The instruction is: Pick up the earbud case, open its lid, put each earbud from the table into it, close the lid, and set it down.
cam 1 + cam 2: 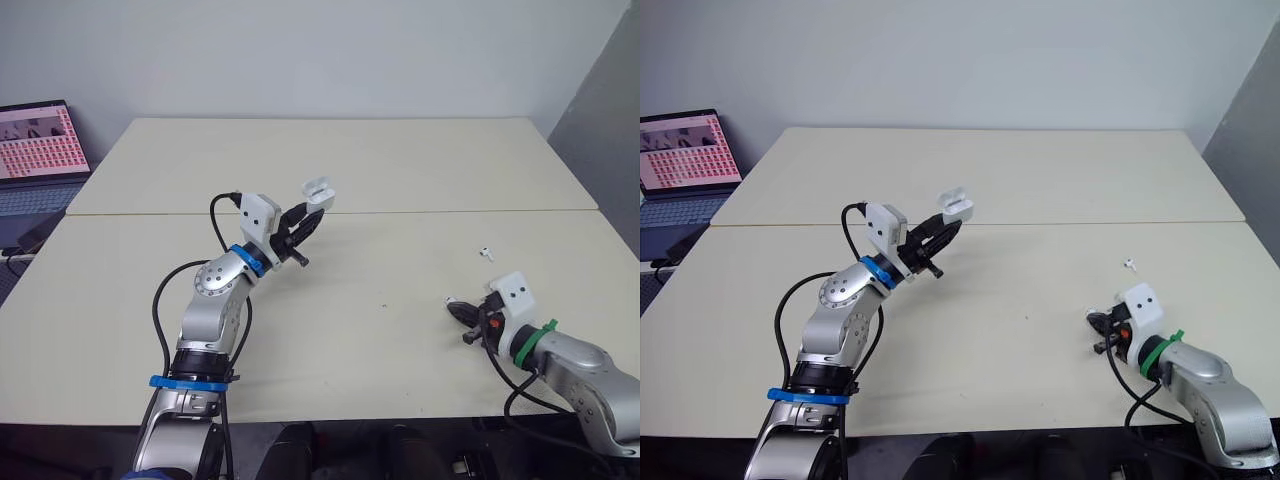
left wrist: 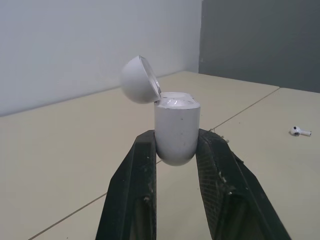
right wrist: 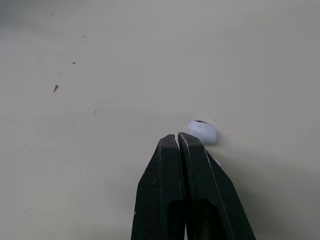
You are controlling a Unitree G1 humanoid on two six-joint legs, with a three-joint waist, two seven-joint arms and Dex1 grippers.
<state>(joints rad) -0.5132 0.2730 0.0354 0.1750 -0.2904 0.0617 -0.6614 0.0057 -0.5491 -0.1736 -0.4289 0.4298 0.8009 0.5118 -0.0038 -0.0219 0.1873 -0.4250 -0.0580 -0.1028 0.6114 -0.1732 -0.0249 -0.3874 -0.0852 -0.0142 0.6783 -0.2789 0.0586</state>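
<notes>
Your tally, kind by kind.

You have one earbud case and two earbuds: a far earbud and a near earbud. You have two grippers, the left gripper and the right gripper, each with two black fingers, so four fingers in all. There is one laptop, and the table counts as two tops joined at one seam.
</notes>
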